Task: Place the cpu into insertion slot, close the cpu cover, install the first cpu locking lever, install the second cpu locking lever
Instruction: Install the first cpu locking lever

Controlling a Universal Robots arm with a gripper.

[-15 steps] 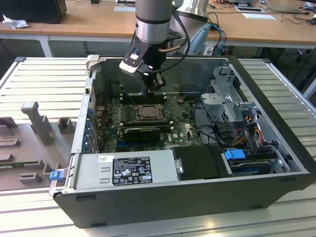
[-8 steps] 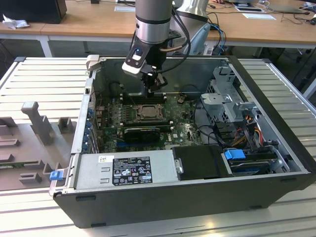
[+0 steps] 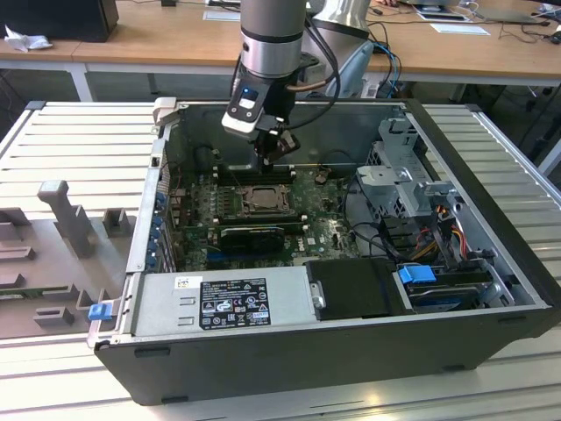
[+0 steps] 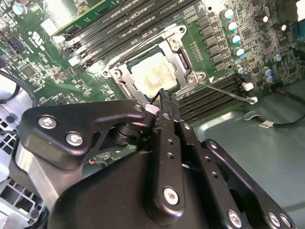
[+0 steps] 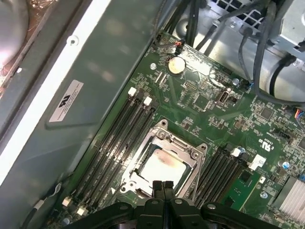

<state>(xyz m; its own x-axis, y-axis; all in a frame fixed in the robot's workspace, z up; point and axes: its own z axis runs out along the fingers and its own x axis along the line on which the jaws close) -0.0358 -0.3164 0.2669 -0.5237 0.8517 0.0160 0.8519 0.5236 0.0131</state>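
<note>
Arm (image 3: 272, 35) down in open case (image 3: 333, 360); gripper (image 5: 163, 185) fingers pressed together, nothing seen between them, tips just at the near edge of the cover (image 5: 182, 139). Cpu (image 5: 162, 167) sits in the slot (image 5: 129, 180) on the board (image 5: 214, 102), grey top smeared, cover lying flat around it. In the second wrist view a thin lever (image 4: 225, 91) runs out from the slot's corner across the memory slots (image 4: 205, 103).

You've got the silvery-grey cpu (image 5: 159, 168), blotched cream, ringed by the silver cpu cover (image 5: 186, 143); around it green motherboard (image 5: 209, 119), black gripper (image 5: 163, 183).
</note>
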